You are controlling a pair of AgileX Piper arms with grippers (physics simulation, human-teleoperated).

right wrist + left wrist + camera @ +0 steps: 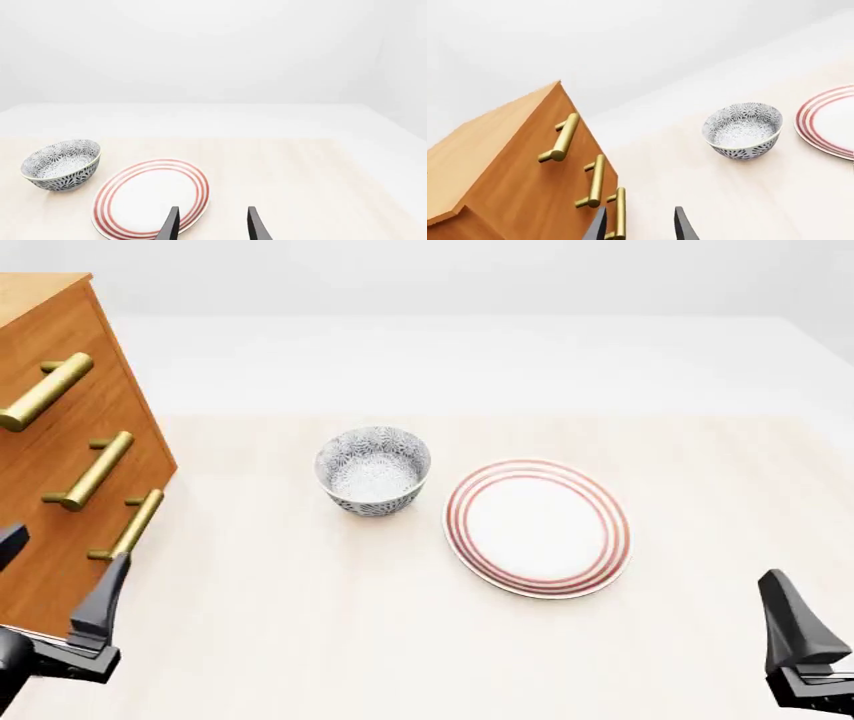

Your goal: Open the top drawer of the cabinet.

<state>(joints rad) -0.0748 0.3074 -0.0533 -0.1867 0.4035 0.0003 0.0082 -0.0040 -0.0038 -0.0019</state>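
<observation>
Pincers: left pincer (639,227) and right pincer (212,225) stood parted, empty.
Top drawer (54,390): shut.
Bowl (374,470): empty, on pale counter (334,620).

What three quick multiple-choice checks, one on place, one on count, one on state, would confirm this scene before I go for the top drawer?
1. Where does the bowl sit?
A. Between the cabinet and the plate
B. On the plate
C. On top of the cabinet

2. How many brass handles show on the cabinet front?
A. One
B. Two
C. Three

3. What state is the left gripper in?
A. Shut on the top handle
B. Open, holding nothing
C. Shut on the bowl

Answers:
1. A: in the front view the bowl stands on the table, cabinet on its left, plate on its right.
2. C: three bars are stacked, the top drawer carrying the uppermost.
3. B: the left wrist view shows the jaws apart with nothing between.
</observation>
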